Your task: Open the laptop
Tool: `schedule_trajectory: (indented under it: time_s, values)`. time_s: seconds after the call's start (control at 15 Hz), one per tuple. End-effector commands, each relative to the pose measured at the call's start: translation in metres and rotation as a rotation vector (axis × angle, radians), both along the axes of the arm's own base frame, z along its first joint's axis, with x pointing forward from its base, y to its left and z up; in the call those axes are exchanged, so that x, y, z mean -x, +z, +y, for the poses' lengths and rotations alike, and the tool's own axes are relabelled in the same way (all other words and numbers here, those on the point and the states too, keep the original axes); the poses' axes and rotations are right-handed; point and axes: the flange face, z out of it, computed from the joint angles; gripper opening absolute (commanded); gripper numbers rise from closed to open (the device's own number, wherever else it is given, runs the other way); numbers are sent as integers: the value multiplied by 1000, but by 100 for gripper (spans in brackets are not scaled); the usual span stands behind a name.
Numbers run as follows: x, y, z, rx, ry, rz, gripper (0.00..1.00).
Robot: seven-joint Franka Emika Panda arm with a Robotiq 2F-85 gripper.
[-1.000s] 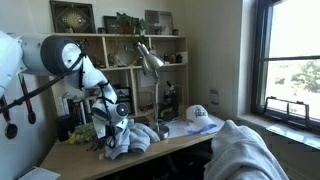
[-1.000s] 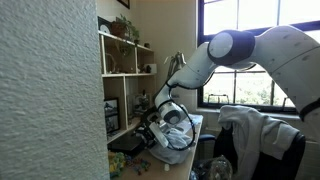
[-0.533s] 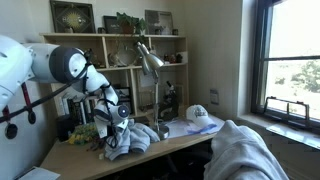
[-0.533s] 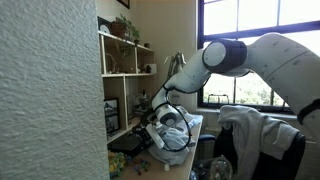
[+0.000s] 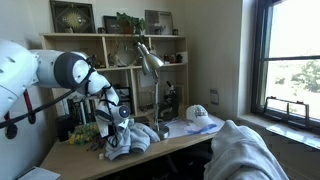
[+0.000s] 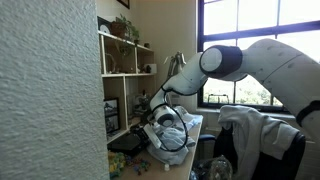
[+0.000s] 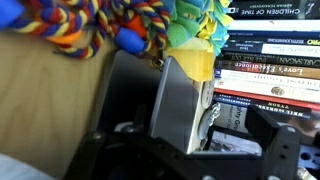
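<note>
Desk [image 5: 75, 157] by books [image 7: 270, 70]: laptop [image 7: 182, 105] edge runs top-to-bottom, wrist view.

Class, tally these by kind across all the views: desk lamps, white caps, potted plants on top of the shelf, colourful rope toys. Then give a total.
desk lamp: 1
white cap: 1
potted plant: 1
rope toy: 1
Total: 4
</note>
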Motion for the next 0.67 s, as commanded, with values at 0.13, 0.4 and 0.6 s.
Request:
schedule_trajectory:
  time_s: [0.13, 0.4, 0.6]
  values:
    - [-13, 11, 14, -39, 12, -52, 100]
    - [-16, 20, 21, -39, 25, -77, 100]
    - [-18, 27, 25, -39, 33, -97, 100]
